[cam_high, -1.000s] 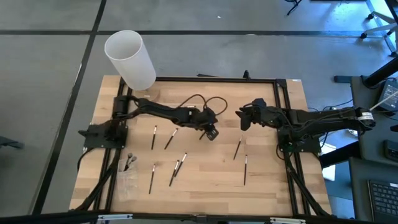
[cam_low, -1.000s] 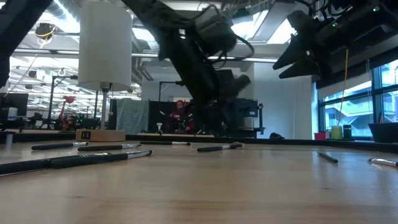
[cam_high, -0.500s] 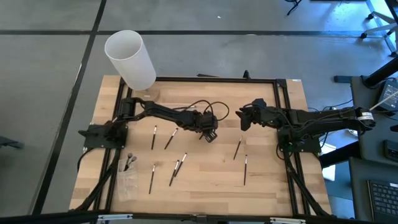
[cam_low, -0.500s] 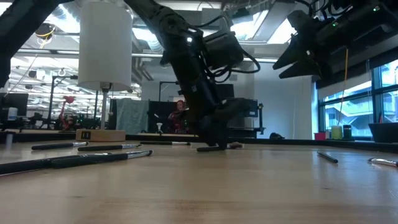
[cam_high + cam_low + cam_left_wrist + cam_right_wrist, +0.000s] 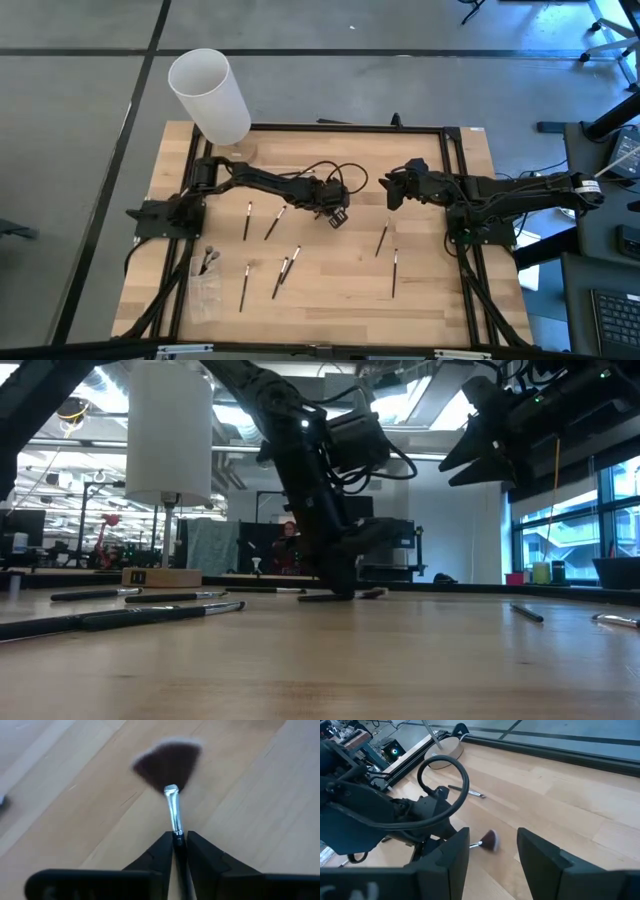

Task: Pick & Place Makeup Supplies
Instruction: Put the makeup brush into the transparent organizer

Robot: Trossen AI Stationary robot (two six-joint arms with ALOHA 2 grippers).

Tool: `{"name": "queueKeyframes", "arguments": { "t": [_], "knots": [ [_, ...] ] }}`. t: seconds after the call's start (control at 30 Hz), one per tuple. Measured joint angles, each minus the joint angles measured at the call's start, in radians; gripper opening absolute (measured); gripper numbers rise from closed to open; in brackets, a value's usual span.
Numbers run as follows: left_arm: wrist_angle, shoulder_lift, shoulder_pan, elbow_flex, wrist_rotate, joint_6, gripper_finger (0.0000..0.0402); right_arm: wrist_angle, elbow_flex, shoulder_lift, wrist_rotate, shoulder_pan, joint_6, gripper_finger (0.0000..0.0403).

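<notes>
Wooden table [image 5: 430, 300] w/ tall white cylinder [image 5: 210, 95] at its far left corner. Left gripper [image 5: 338, 213] down near table centre, jaws pinched on handle of fan brush [image 5: 169, 767] lying on the wood. Right gripper [image 5: 392, 189] above table, right of centre, jaws wide, holding nothing. Other brushes [image 5: 280, 277] scattered nearer front edge.
</notes>
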Motion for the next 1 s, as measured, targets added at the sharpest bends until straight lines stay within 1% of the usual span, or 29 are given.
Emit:
{"name": "queueKeyframes", "arguments": {
  "t": [0.13, 0.23, 0.27, 0.4, 0.53, 0.77, 0.87, 0.93, 1.0],
  "knots": [
    [-0.035, -0.019, 0.000, -0.003, -0.002, 0.001, 0.0033, 0.000, 0.000, 0.000, 0.000, 0.000, 0.000, 0.0165],
    [-0.122, -0.063, -0.009, -0.008, -0.017, -0.020, 0.0028, 0.003, 0.000, 0.000, 0.000, 0.000, 0.000, 0.0165],
    [-0.156, -0.083, -0.016, -0.007, -0.039, -0.038, 0.0028, 0.001, 0.000, 0.000, 0.000, 0.000, 0.000, 0.0165],
    [-0.378, -0.175, -0.084, -0.006, -0.189, -0.144, 0.0033, -0.008, 0.000, 0.000, 0.000, 0.000, 0.001, 0.0165],
    [-0.599, -0.286, -0.192, -0.005, -0.291, -0.325, 0.0038, -0.008, 0.000, 0.000, 0.000, 0.000, 0.001, 0.0165],
    [-0.934, -0.456, -0.469, -0.004, -0.433, -0.778, 0.0032, -0.008, 0.000, 0.000, 0.000, 0.001, 0.008, 0.0165],
    [-1.055, -0.489, -0.585, -0.004, -0.482, -0.916, 0.0033, -0.008, 0.000, 0.000, 0.000, 0.001, 0.016, 0.0165],
    [-1.129, -0.492, -0.654, -0.004, -0.490, -0.989, 0.0034, -0.008, 0.000, 0.000, 0.000, 0.001, 0.029, 0.0165],
    [-1.134, -0.496, -0.714, -0.017, -0.491, -1.043, 0.0034, -0.008, 0.000, 0.000, 0.000, 0.003, 0.037, 0.0165]
  ]
}}
